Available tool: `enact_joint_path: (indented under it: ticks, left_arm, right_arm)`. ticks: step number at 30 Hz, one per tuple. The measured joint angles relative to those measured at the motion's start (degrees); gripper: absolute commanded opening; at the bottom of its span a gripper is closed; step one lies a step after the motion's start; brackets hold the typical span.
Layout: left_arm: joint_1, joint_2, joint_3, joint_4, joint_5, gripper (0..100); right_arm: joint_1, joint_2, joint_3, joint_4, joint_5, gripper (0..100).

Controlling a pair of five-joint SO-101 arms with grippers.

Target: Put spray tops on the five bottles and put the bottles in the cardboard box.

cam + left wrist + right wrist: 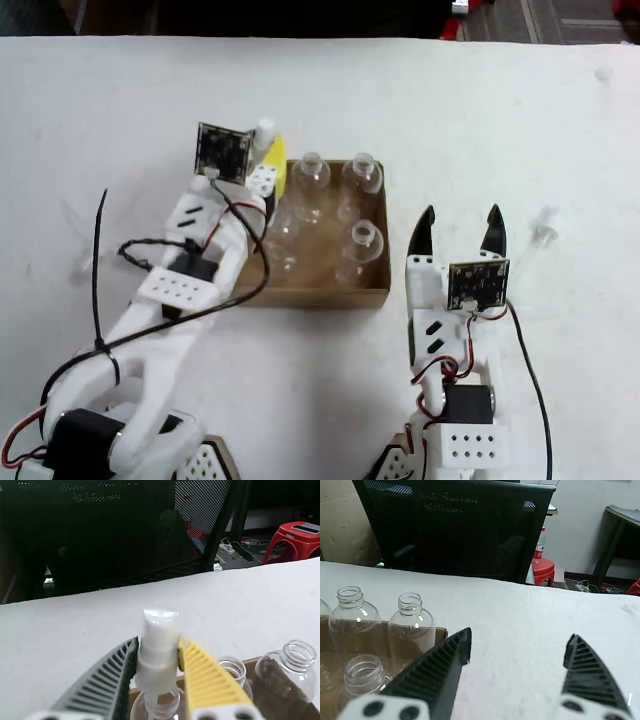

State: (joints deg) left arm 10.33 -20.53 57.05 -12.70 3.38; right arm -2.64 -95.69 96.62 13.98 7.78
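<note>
1. Left claw [158, 642]: closed on the spray top [157, 654], which is pinched by its collar between the grey and yellow fingers, cap upright above the fingertips. The hold is narrow and on a smooth round part, so the top may tilt or slip under a downward push
2. Directly beneath this claw: the open neck of the target bottle [155, 708], standing in the cardboard box [330, 296]. The fingers hide whether the top's lower end has entered the neck. If the two are off-centre, the collar would likely catch the rim and seat crooked
3. Just beside the yellow finger: two neighbouring bottles [233, 670] [296, 666], both uncapped. They look empty and light; a sideways correction of the claw could knock one over
4. Around these: the box walls, with the bottles standing loose inside. Nothing braces the target bottle, so a twist would probably spin it with the top, and a hard push might shift the box across the counter [520, 120]
5. Farthest out, beyond the box wall opposite the left claw: the right claw [460, 230], wide open and empty, apart from the box. If brought in as a brace, its fingers could strike the wall or the corner bottle [362, 245] nearest it
</note>
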Motion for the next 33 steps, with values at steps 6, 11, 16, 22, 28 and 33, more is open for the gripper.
enact_joint_path:
  ticks: [6, 11, 16, 22, 28, 33]
  left_arm:
    - [0.0, 0.0, 0.0, 0.0, 2.3, 2]
    - [0.0, 2.8, 0.0, -4.2, 3.4, 2]
    - [0.0, 6.3, 3.5, -14.6, 5.7, 2]
    - [0.0, 6.4, 6.4, -19.8, 6.8, 2]
    - [0.0, 6.4, 7.6, -20.7, 7.0, 2]
    - [0.0, 6.4, 7.6, -20.9, 7.1, 2]
  right_arm:
    - [0.0, 0.0, 0.0, 0.0, 0.0, 26.9]
    - [0.0, 0.0, 0.0, 0.0, 0.0, 26.9]
    - [0.0, 0.0, 0.0, 0.0, 0.0, 26.9]
    - [0.0, 0.0, 0.0, 0.0, 0.0, 26.9]
    - [0.0, 0.0, 0.0, 0.0, 0.0, 26.9]
    - [0.0, 0.0, 0.0, 0.0, 0.0, 26.9]
